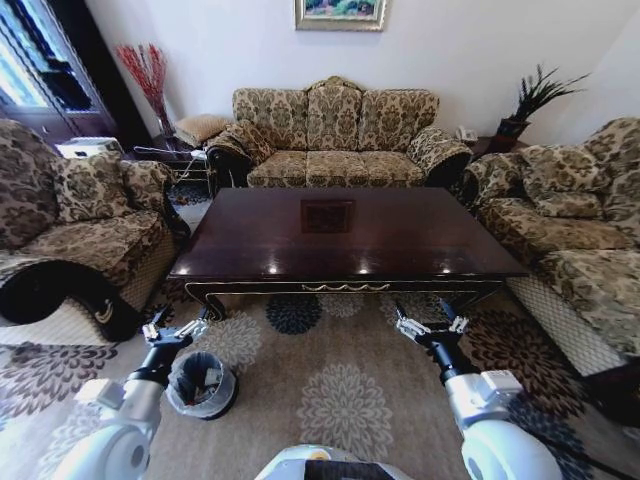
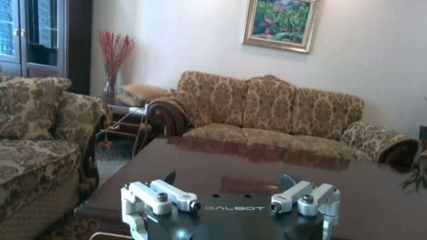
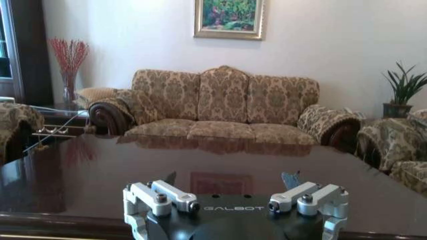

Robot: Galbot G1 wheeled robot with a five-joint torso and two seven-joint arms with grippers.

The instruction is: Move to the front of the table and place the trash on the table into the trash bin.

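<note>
The table (image 1: 345, 235) stood bare and glossy at the centre of the sitting room, its dark top showing only the square inlay (image 1: 327, 215) and reflections; no litter could be made out on it from the head camera or either wrist camera. What trash was visible lay already in the trash bin (image 1: 201, 384), the small black, bag-lined pail on the patterned carpet (image 1: 340, 400), just in front of the table's near left corner, with some scraps showing inside its rim.

The table's long axis ran across the robot's front, its carved near edge facing the machine. The left gripper (image 1: 172, 331) hung almost directly above the bin's far rim and just short of the table's front edge, its fingers spread apart and holding nothing. The right gripper (image 1: 431, 327) was held level with it near the table's right front, likewise splayed and empty. Of the two, the left arm was plainly the nearer to the bin; the right was well apart from it.

Judging by the cleared top and the filled bin, the job looked finished or very nearly so.

Room to move was fair in front, where open carpet lay between robot and table. An armchair (image 1: 70, 240) hemmed the left side and a second armchair (image 1: 580, 240) the right, both close to the table's ends, with a sofa (image 1: 335, 140) beyond its far edge.
</note>
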